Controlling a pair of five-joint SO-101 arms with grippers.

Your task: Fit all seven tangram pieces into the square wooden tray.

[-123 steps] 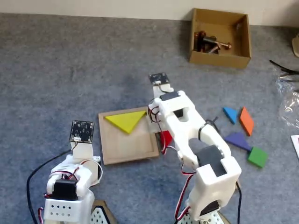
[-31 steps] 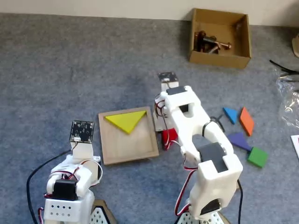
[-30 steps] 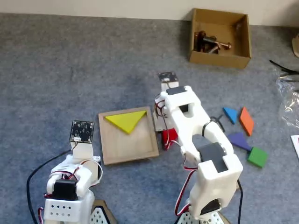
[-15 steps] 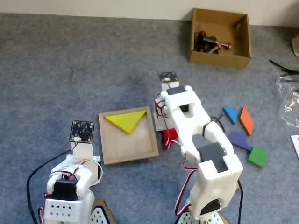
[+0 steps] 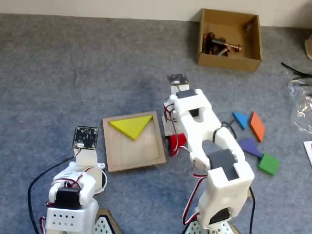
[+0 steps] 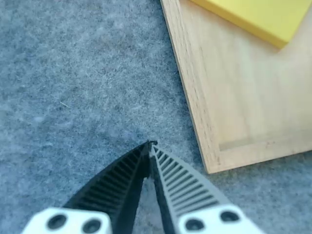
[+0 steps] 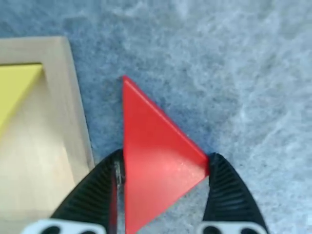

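Note:
The square wooden tray lies on the grey carpet with a yellow triangle in its far part. Just right of the tray lies a red triangle under my right arm. In the right wrist view my right gripper is shut on the red triangle, one finger on its long straight edge and the other on its corner, beside the tray's rim. My left gripper is shut and empty, its tips over the carpet near a tray corner.
Loose pieces lie at the right: a blue triangle, an orange parallelogram, a purple triangle and a green square. A cardboard box holding metal parts stands at the back. Clear plastic lies at the right edge.
My right arm has shifted slightly right and away from the tray's edge, with the red triangle moving along. The left arm has kept still.

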